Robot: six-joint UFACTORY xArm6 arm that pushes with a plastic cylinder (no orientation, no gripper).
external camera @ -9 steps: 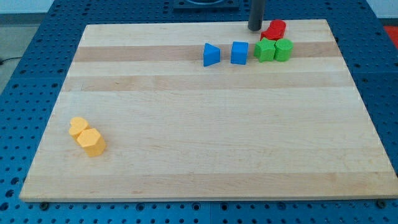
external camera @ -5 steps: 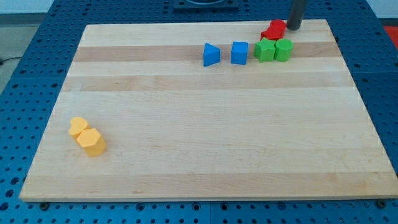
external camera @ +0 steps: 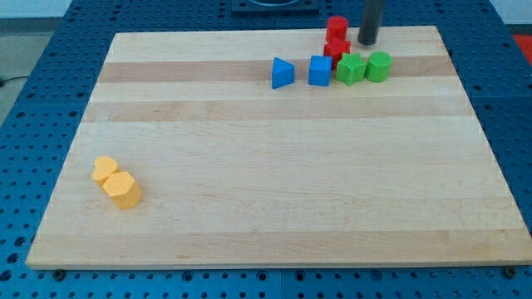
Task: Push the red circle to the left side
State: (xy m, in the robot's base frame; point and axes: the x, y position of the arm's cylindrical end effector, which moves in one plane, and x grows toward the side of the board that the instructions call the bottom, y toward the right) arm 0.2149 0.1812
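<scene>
The red circle block (external camera: 337, 27) sits at the view's top edge of the wooden board, touching a second red block (external camera: 336, 49) just below it. My tip (external camera: 368, 41) is a short way to the right of both red blocks, apart from them. A green block (external camera: 351, 69) and a green cylinder-like block (external camera: 378, 66) lie just below my tip. A blue cube (external camera: 320, 71) and a blue triangle (external camera: 283, 73) lie to their left.
Two yellow blocks (external camera: 116, 183) lie together near the board's lower left. The wooden board (external camera: 274, 166) rests on a blue perforated table (external camera: 33, 124).
My tip went from left of the red blocks around to their right, then moved left. The red blocks slid left, the circle now near the top edge; the left green block shifted slightly.
</scene>
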